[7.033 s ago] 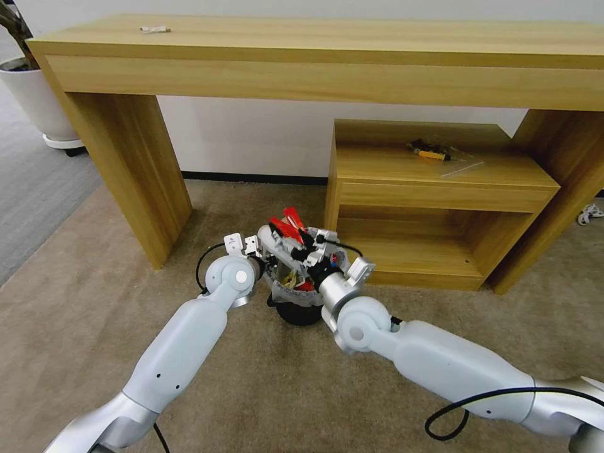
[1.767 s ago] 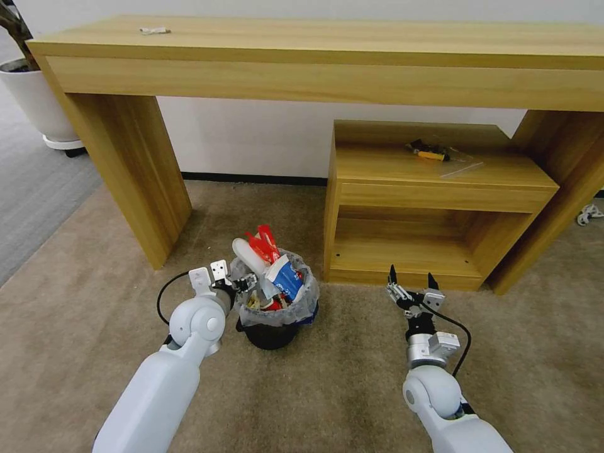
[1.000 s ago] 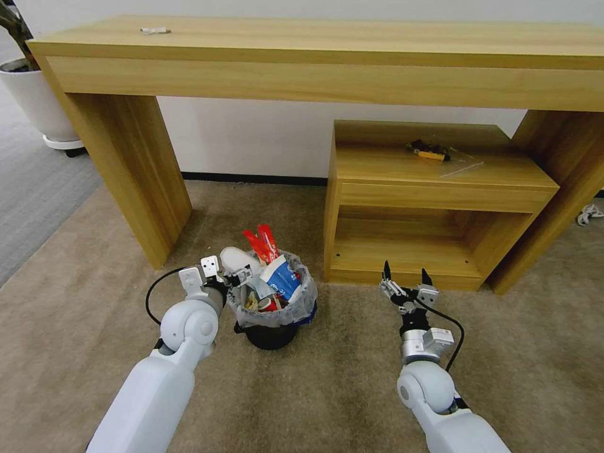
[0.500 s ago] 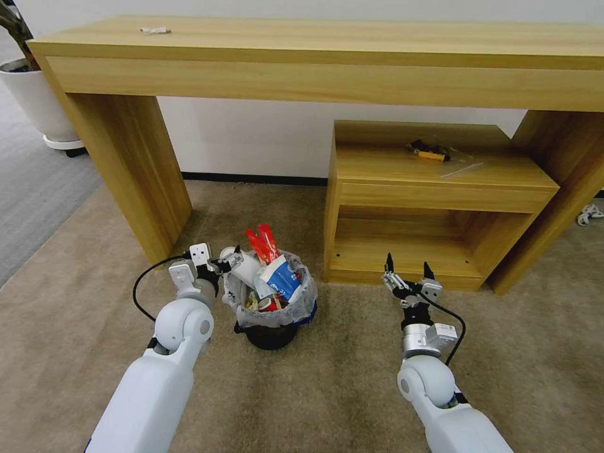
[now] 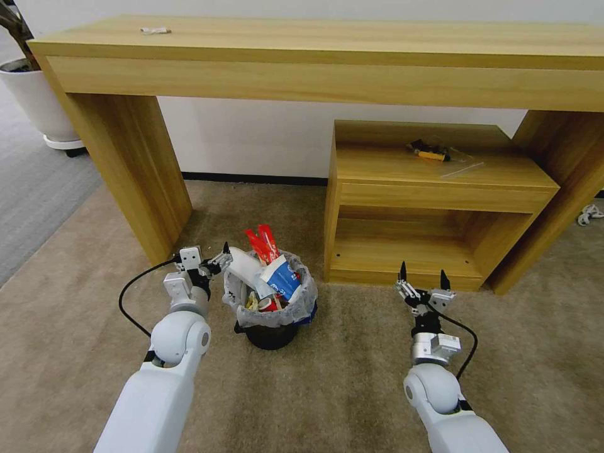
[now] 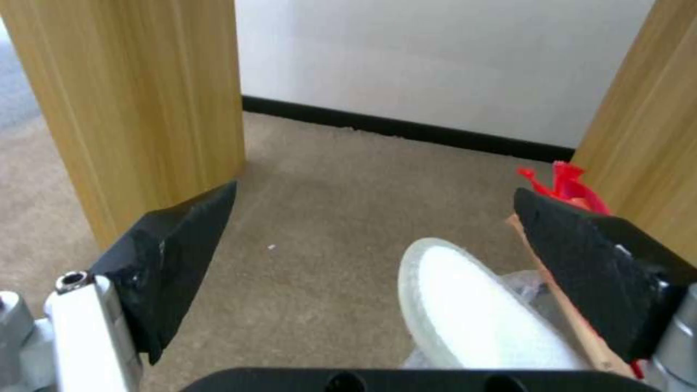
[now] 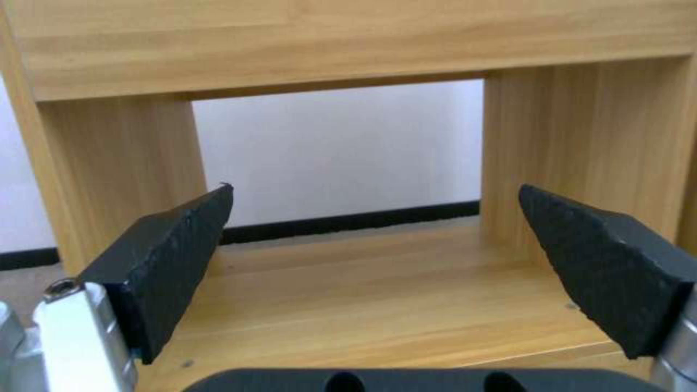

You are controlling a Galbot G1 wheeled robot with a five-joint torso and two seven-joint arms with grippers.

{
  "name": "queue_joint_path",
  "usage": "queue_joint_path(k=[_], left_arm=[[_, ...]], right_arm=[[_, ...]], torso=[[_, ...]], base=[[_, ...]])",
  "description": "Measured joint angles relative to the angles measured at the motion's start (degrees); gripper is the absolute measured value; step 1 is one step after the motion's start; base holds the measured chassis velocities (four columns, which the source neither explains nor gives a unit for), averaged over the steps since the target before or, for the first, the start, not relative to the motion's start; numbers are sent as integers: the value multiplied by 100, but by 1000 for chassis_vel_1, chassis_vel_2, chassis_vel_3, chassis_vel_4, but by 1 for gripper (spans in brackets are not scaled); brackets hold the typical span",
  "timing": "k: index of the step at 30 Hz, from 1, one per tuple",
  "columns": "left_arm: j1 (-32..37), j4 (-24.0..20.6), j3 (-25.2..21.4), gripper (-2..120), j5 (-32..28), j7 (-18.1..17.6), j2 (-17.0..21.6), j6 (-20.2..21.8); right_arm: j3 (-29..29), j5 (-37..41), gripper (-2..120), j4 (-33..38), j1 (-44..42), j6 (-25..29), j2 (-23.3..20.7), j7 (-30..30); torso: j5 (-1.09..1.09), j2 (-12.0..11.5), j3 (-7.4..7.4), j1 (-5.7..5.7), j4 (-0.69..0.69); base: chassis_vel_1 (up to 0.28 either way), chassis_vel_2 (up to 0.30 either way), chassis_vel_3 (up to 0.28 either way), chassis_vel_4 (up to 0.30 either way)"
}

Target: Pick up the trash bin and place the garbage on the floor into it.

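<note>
1. Pulling back now: since a moment ago my left hand [image 5: 211, 262] has let go of the white slipper [image 5: 244, 267] and swung off to the left of the trash bin [image 5: 272, 314], while my right hand [image 5: 422, 281] has swung well off to the right.

2. Nearest me, both arms reach forward over the floor [image 5: 327, 390], beige carpet with no litter lying on the part I can see.

3. Left hand: fingers spread wide, holding nothing, just beside the bin's rim. From my left wrist, the slipper [image 6: 472, 310] sits between my fingertips but untouched.

4. Right hand: also wide and empty, well apart from the bin, pointing at the low wooden shelf [image 5: 434, 207].

5. The bin stands upright on the carpet, crammed past its rim. The slipper leans out on the left side, a blue-white carton [image 5: 281, 277] and red wrappers [image 5: 264, 242] poke up above the bag liner [image 5: 302, 305].

6. Trouble spots, as I judge it: that slipper is perched, not seated, so a nudge from my left fingers could tip it back onto the carpet. The tall load makes the bin top-heavy; a knock from my left arm could topple it and spill everything.

7. Farther back, the long wooden surface [image 5: 314, 56] stands over it all; its leg [image 5: 135, 170] is close to my left hand, so a wide swing risks clipping it.
</note>
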Motion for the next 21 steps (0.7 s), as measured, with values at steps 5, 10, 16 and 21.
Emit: queue_joint_path(k=[5, 10, 16, 21], left_arm=[[105, -44, -14, 100, 103, 2, -81, -58], [171, -20, -15, 100, 128, -26, -91, -156], [279, -58, -19, 100, 161, -23, -56, -185], [314, -52, -29, 100, 205, 3, -56, -238]], right_arm=[[107, -216, 100, -67, -94, 166, 43, -68], [191, -301, 100, -161, -128, 342, 71, -139], [315, -442, 100, -283, -264, 560, 128, -280], [383, -533, 100, -394, -305, 685, 141, -283]], torso=[[1, 0, 0, 0, 0], [0, 0, 0, 0, 1], [0, 0, 0, 0, 0], [0, 0, 0, 0, 0]], base=[[0, 0, 0, 0], [0, 0, 0, 0], [0, 0, 0, 0], [0, 0, 0, 0]])
